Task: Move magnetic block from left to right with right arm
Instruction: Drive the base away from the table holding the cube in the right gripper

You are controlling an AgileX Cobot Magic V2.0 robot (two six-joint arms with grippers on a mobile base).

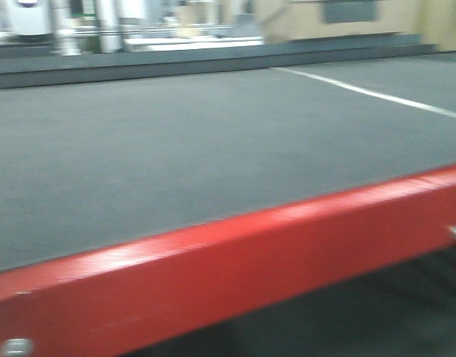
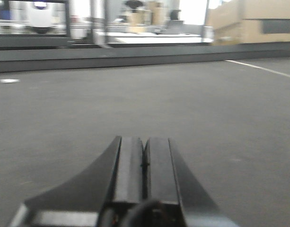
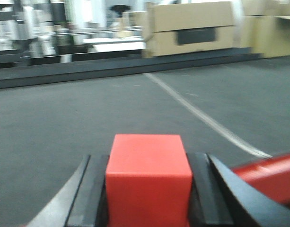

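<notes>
Fingers (image 3: 200, 187) of the right hand (image 3: 148, 158) clamp the magnetic block (image 3: 148, 187) squarely between them, while the left hand (image 2: 144, 151) sits clenched on nothing.

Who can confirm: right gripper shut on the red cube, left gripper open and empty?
Not quite. The left gripper is shut, not open, as the left wrist view shows. It is empty, and the right gripper is shut on the red cube.
</notes>
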